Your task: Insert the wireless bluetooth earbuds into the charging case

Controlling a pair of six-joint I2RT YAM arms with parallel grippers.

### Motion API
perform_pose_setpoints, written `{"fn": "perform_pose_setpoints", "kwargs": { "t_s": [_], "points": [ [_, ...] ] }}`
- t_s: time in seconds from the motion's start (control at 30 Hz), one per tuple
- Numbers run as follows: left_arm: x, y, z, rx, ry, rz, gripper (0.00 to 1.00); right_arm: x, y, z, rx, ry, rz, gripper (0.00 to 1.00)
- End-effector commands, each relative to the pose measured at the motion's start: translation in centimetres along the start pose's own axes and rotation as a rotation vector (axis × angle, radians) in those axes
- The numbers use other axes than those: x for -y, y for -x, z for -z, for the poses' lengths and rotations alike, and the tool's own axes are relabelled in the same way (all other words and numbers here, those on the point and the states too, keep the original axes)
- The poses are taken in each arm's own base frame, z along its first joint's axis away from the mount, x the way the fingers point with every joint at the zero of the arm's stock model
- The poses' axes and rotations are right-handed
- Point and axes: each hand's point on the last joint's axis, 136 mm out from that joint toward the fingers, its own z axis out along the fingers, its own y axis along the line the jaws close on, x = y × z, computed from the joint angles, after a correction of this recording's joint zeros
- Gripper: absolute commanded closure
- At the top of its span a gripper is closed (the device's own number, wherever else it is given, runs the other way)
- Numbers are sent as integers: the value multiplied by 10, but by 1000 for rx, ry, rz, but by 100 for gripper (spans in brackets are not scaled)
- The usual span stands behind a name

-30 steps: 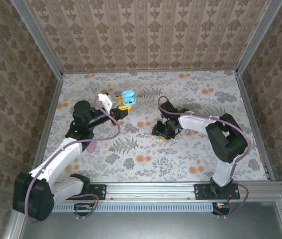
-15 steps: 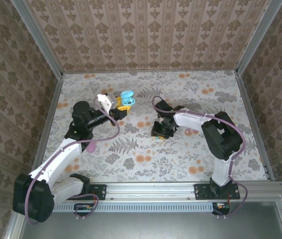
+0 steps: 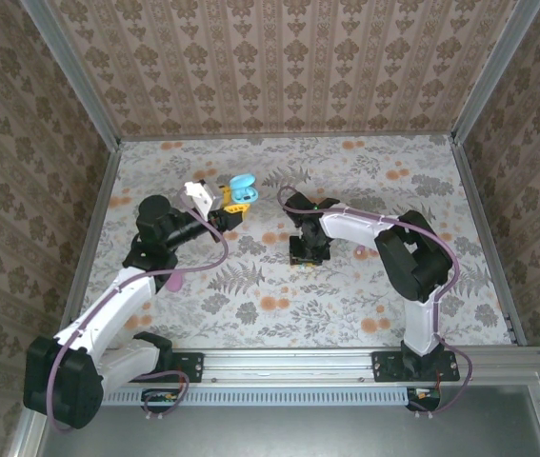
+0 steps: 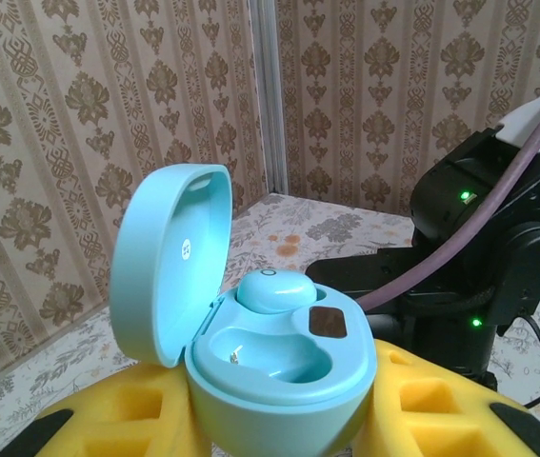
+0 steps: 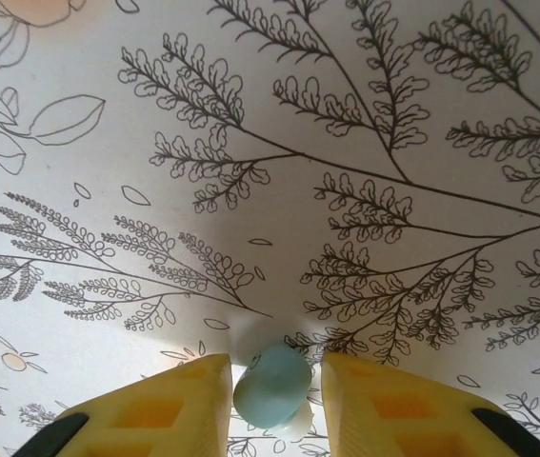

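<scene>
Left gripper (image 3: 224, 202): jaws clamped on the lower body of the charging case (image 4: 279, 376), which is held above the counter (image 5: 393, 143) with its mouth turned up, probably so a bud can go in from above.
Case: smooth pale-cyan plastic, egg-shaped. Its hinged lid (image 4: 170, 257) stands open to one side, clear of the sockets.
Seated earbud (image 4: 274, 290): a rounded, glossy cyan bud sitting in the far socket.
Empty socket (image 4: 270, 350): a smooth kidney-shaped hollow, the likely home for the second bud.
Right gripper (image 5: 276, 369): aimed down at the counter, jaws narrow and straddling the loose earbud (image 5: 271, 384). I cannot tell whether they press it.
Loose earbud: tiny, glossy and cyan, apparently resting on the counter, well apart from the case. It looks slippery, so a centred pinch matters.
Fingers (image 5: 179, 405): yellow moulded plastic with recessed pockets.
Counter: flat and matt, printed with ferns and orange flowers.
</scene>
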Motion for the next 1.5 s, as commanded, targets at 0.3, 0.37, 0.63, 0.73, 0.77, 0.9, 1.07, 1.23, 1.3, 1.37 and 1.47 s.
{"fn": "perform_pose_setpoints", "kwargs": {
  "t_s": [0.3,0.37,0.63,0.73,0.77,0.9,1.07,1.23,1.3,1.37,1.47],
  "points": [
    [-1,4,7,14,17,-30,77,-1,2,0,-10,-46,34,68],
    [0,3,7,13,15,-29,77,-1,2,0,-10,-45,37,69],
    [-1,4,7,13,17,-32,77,2,1,-4,-21,-78,52,70],
    [-1,4,7,12,16,-31,77,3,0,-5,-26,-93,62,72],
    [-1,4,7,12,16,-31,77,3,0,-5,-27,-99,65,73],
    [-1,5,7,14,16,-33,77,4,0,-6,-25,-115,70,72],
    [-1,5,6,14,13,-30,77,4,0,-7,-27,-129,81,74],
    [-1,6,6,16,12,-32,77,6,-1,-8,-31,-139,83,76],
    [-2,6,6,15,12,-30,77,6,0,-7,-27,-142,80,77],
    [-2,5,6,15,13,-30,77,6,1,-3,-12,-134,79,80],
    [-2,6,5,16,14,-29,77,-1,6,10,24,-88,82,80]
  ]
}}
